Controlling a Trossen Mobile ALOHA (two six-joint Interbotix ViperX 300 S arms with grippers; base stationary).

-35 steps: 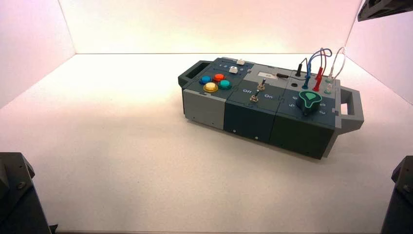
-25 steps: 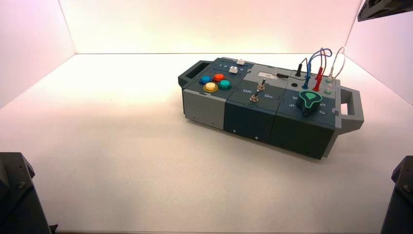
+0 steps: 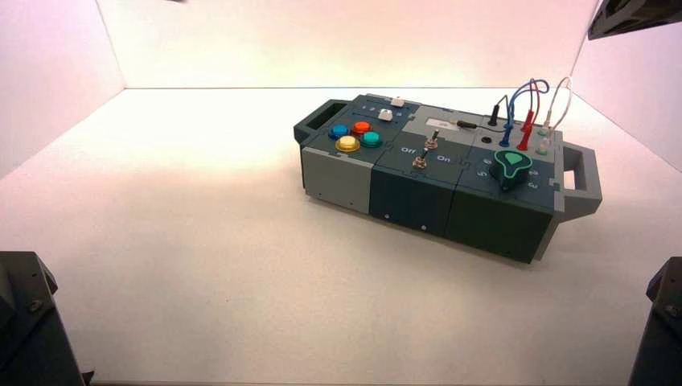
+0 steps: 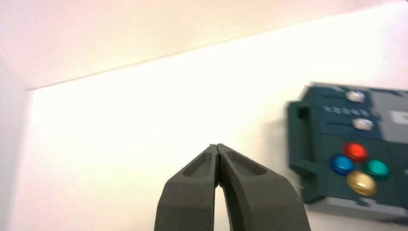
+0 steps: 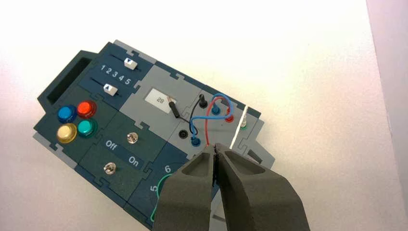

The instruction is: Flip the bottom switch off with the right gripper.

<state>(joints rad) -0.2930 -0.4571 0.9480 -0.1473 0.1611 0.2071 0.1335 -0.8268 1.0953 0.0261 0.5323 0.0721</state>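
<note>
Bench [image 3: 201, 265] bearing the button-and-switch box [image 3: 434, 173]; right hand [image 5: 215, 147], closed, above it; left hand [image 4: 217, 147], closed, near the box.

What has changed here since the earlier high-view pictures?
A dark tip, probably the left gripper's, has entered at the top edge, left of centre. The right gripper, at the top right corner, has edged slightly left and down in the picture. Nothing was grasped; the box stayed put.

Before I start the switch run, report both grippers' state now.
Left gripper: closed, holding nothing, left of the box.
Right gripper: closed, holding nothing, above the box's right part.
</note>
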